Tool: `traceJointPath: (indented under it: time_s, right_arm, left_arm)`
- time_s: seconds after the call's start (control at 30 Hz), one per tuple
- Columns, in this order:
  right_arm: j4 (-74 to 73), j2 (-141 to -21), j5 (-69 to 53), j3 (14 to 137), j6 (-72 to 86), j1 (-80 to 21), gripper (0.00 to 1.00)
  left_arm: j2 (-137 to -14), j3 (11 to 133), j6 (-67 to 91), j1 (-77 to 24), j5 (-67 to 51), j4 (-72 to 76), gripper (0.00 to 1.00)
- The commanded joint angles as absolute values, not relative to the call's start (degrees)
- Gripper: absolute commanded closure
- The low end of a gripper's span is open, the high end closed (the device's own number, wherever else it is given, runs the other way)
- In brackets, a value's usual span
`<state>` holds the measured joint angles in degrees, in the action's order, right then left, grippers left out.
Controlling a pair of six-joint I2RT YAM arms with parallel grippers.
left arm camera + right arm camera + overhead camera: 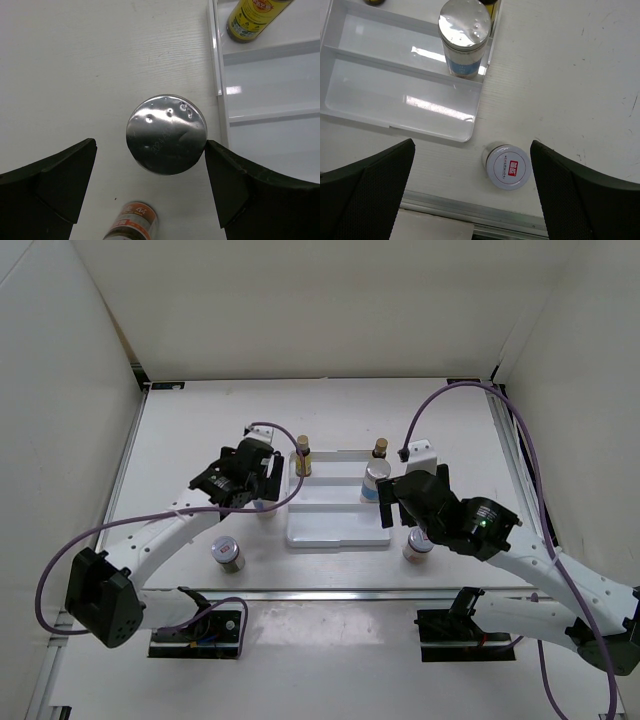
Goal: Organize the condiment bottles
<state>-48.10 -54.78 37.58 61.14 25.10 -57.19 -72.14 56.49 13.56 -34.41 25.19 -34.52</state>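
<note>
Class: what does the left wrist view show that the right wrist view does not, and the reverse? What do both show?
Left wrist only: a silver-lidded cylinder outside the white tray, inside the open left tool, and an orange-labelled jar. Right wrist only: another silver-lidded cylinder standing in the tray, and a red-marked jar outside it. Both: the tray.

The whitish bottle [462, 62] has a shiny metal lid [465, 24] with little dents. The tray [395, 95] is smooth white plastic, and light shines off it. The table [75, 60] is white and dull, with tiny dark scuffs. The fingers [580, 200] of the right gripper [472, 144] are black, dull and a bit bumpy. The brown bottle [252, 17] looks glossy and smooth.
</note>
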Motion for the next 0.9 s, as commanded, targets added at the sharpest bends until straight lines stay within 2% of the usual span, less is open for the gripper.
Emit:
traceJointPath:
  time_s: [0.0,0.37,0.7,0.83,0.87]
  right_arm:
    - [-47.9,-54.0,39.1,60.8,25.9,-57.5,0.01]
    - [-47.9,-54.0,39.1,60.8,25.9,-57.5,0.01]
    - [-47.9,-55.0,39.1,60.8,25.4,-57.5,0.01]
    - [-47.9,-55.0,39.1,61.3,25.4,-57.5,0.01]
    - [-47.9,-55.0,39.1,61.3,25.4,-57.5,0.01]
  left_arm:
    - [-72.1,58.7,14.2,-33.7,25.7,-35.2,0.0]
    - [-77.5,62.1,14.2,-28.3,17.1,-35.2,0.0]
    - [-79.8,63.2,14.2,-27.8,13.4,-32.5,0.0]
    - [-80.9,63.8,14.2,-27.8,12.9,-32.5,0.14]
    - [-80.9,63.8,14.2,-27.8,12.9,-32.5,0.2]
